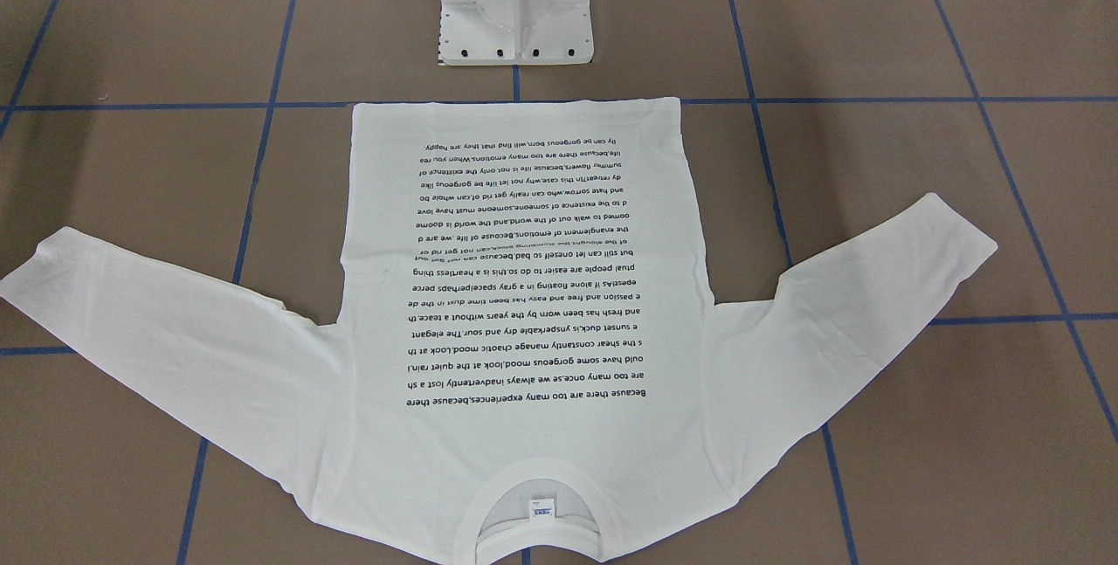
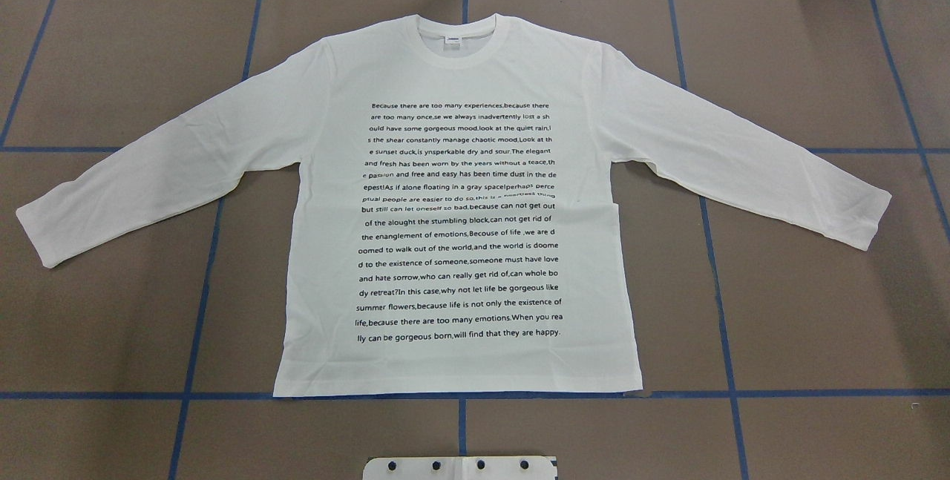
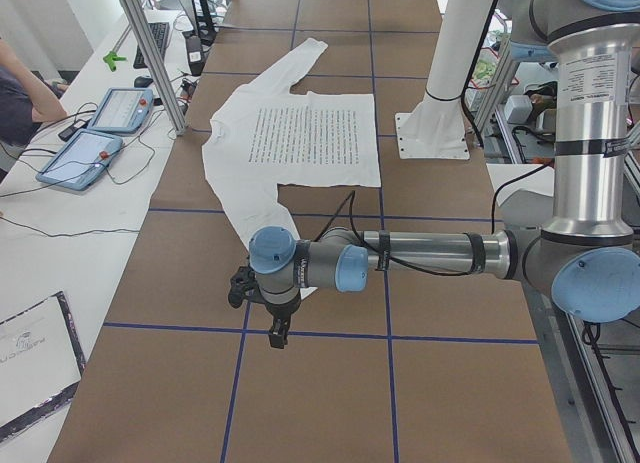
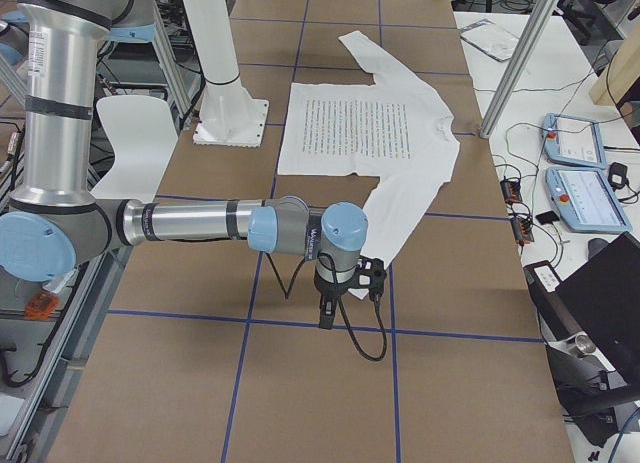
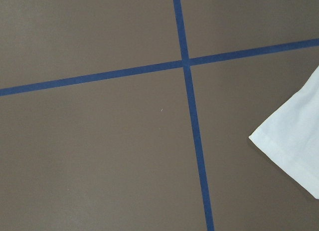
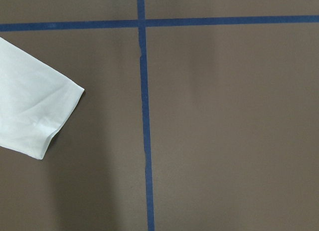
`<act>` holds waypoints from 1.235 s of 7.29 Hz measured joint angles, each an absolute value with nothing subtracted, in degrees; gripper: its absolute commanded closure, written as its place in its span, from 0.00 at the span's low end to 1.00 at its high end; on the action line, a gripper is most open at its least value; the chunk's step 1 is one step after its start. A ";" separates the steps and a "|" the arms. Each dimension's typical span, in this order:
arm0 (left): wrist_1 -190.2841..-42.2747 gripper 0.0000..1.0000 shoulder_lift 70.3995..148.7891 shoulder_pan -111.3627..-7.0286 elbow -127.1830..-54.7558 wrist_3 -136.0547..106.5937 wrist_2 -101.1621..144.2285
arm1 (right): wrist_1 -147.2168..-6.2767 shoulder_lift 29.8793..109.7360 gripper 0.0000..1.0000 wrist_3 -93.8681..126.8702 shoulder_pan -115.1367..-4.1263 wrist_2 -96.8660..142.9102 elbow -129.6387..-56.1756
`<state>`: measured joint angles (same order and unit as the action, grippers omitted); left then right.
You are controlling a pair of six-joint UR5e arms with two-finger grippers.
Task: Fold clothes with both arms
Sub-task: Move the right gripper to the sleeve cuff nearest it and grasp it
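A white long-sleeved cotton T-shirt (image 2: 460, 205) lies flat and spread open in the middle of the brown surface (image 2: 111, 57), printed side up. Its black lines of text (image 2: 459, 220) run down the chest. The ribbed round collar (image 2: 456, 42), with a small blue-printed neck label (image 2: 452, 40) inside it, points away from the robot. The straight hem lies along a strip of the blue tape grid (image 2: 816, 393), just in front of the white flared pedestal base (image 1: 515, 15). Both sleeves stretch outward and slant back toward the robot's side, one cuff (image 2: 44, 235) far out on the robot's left, the other cuff (image 2: 868, 220) far out on its right. The grey left arm (image 3: 430, 253) with light-blue joint caps reaches level over the surface, its wrist turned down just beside the left cuff (image 5: 294, 146). The grey right arm (image 4: 200, 223) mirrors it near the right cuff (image 6: 35, 111). Each arm's black jaws hang over bare surface close to a tape crossing and hold nothing, but I cannot tell whether they are apart or together. On a white side table lie two blue-edged tablets (image 3: 100, 133).
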<state>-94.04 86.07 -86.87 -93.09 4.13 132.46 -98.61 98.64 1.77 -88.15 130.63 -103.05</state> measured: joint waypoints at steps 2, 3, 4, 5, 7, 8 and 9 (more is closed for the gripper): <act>-94.07 0.01 86.32 -86.84 -92.94 4.13 132.38 | -98.54 98.65 0.00 1.86 -88.11 130.73 -103.04; -94.12 0.01 86.61 -86.81 -92.95 4.13 132.37 | -98.44 98.60 0.00 1.90 -88.08 130.74 -103.04; -94.61 0.01 87.10 -86.73 -93.01 4.17 132.40 | -98.27 98.53 0.00 1.88 -88.07 130.68 -103.02; -96.25 0.01 87.71 -86.63 -93.16 4.26 132.54 | -97.76 98.32 0.00 1.82 -87.94 130.59 -102.95; -103.80 0.01 88.44 -86.46 -92.20 4.08 132.62 | -93.96 96.57 0.00 1.87 -86.74 130.60 -102.08; -107.37 0.01 89.45 -86.30 -89.99 3.89 132.57 | -90.83 95.94 0.00 1.99 -85.34 130.63 -100.63; -110.58 0.01 91.12 -86.10 -85.64 3.79 132.68 | -85.69 95.39 0.00 2.59 -83.15 130.73 -97.98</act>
<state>-110.58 91.12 -86.10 -85.64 3.79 132.68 -85.69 95.39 2.59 -83.15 130.73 -97.98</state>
